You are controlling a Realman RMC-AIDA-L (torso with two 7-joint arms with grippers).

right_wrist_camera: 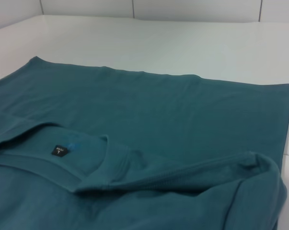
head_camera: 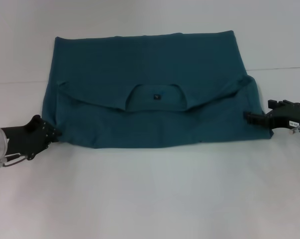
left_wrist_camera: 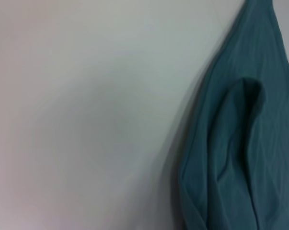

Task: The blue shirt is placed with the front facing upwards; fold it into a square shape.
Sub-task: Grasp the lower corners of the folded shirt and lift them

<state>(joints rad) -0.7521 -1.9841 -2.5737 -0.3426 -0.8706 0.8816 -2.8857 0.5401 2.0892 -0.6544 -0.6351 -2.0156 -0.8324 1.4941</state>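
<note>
The white desk point(head_camera: 150, 199) carries the blue shirt point(head_camera: 145, 64), which lies folded across the upper middle of the frame, its collar and small neck label point(head_camera: 157, 96) facing up. The left gripper point(head_camera: 54, 133) touches the shirt's lower left corner. The right gripper point(head_camera: 247, 115) touches its right edge. The left gripper is nearly closed; for the right one, I cannot tell how it stands.

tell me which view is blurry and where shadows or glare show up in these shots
Left wrist view: softest, the dark teal-blue cotton shirt smeared, with a faint shadow along its edge. Head view: evenly lit white table, thin shadow under the shirt's near hem. Right wrist view: sharpest, the small dark neck label distinct; no glare.
</note>
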